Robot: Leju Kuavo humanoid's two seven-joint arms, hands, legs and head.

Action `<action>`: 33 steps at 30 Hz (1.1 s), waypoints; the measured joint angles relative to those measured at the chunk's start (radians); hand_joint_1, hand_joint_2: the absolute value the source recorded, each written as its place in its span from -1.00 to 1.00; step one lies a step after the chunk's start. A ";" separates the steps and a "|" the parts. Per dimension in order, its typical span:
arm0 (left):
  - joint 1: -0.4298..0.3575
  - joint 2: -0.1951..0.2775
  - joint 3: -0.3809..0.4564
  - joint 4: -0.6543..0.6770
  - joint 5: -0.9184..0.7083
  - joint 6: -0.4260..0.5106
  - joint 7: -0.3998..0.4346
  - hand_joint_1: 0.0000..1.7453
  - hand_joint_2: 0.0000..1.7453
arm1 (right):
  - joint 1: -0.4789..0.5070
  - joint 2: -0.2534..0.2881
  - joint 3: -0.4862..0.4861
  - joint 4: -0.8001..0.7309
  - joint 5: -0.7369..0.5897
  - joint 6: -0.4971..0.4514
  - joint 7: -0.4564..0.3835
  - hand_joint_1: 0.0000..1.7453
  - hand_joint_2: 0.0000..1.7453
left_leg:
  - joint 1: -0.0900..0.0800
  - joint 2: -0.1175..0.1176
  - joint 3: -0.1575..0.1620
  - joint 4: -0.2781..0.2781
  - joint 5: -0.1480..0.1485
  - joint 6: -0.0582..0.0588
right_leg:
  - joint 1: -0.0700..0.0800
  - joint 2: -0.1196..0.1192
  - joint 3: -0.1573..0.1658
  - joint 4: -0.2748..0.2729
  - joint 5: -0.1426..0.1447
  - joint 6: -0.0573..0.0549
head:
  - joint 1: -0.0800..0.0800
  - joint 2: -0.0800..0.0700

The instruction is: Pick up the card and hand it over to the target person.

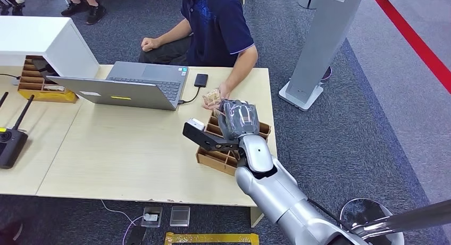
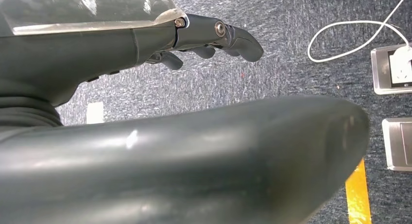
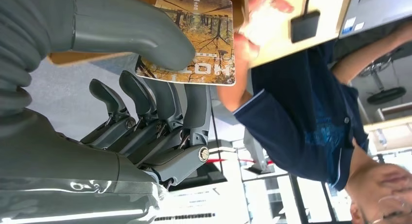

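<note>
So my right robot hand had the card pinched between thumb and fingers, held up over the wooden organizer tray near the worktop edge. The person's hand was just beyond the tray, touching the card's far end. My left robot hand hung over carpet, fingers loosely curled, holding nothing.

The card, printed with an orange-brown forest scene, lies flat between my thumb and fingers, touching the person's hand.
</note>
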 joint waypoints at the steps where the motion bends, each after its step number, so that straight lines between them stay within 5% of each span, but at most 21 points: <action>1: 0.000 -0.001 0.001 0.001 0.001 -0.001 -0.003 -1.00 -1.00 | 0.007 -0.015 -0.007 -0.047 -0.002 0.009 0.006 0.76 1.00 | 0.000 0.000 -0.001 0.001 0.000 0.000 | 0.000 -0.001 -0.001 0.000 0.000 0.000 | 0.000 0.000; 8: 0.001 -0.010 0.003 0.005 -0.002 -0.015 -0.022 -1.00 -1.00 | 0.005 -0.057 -0.072 -0.209 -0.003 -0.043 -0.016 0.78 1.00 | 0.000 -0.001 -0.003 0.002 -0.001 0.000 | 0.001 -0.002 -0.002 0.002 -0.001 0.000 | 0.000 0.000; 15: 0.001 -0.018 -0.019 0.014 -0.024 -0.048 -0.055 -1.00 -1.00 | -0.157 0.017 -0.141 0.204 0.012 -0.254 -0.151 0.74 1.00 | 0.000 0.002 -0.002 0.002 0.000 0.000 | 0.000 0.001 -0.003 0.002 0.000 -0.001 | 0.000 0.000; 19: 0.000 -0.009 -0.033 0.014 -0.035 -0.047 -0.049 -1.00 -1.00 | -0.224 0.046 -0.143 0.415 0.044 -0.299 -0.175 0.69 1.00 | 0.000 0.003 0.000 0.001 0.000 0.000 | 0.000 0.002 -0.002 0.001 0.001 -0.001 | 0.000 0.000; 33: -0.002 0.017 -0.036 0.008 -0.055 -0.039 -0.028 -1.00 -1.00 | -0.235 0.073 -0.098 0.593 0.076 -0.302 -0.153 0.77 1.00 | 0.000 0.003 0.000 0.000 0.000 -0.001 | 0.001 0.002 -0.001 0.001 0.001 -0.001 | 0.000 0.000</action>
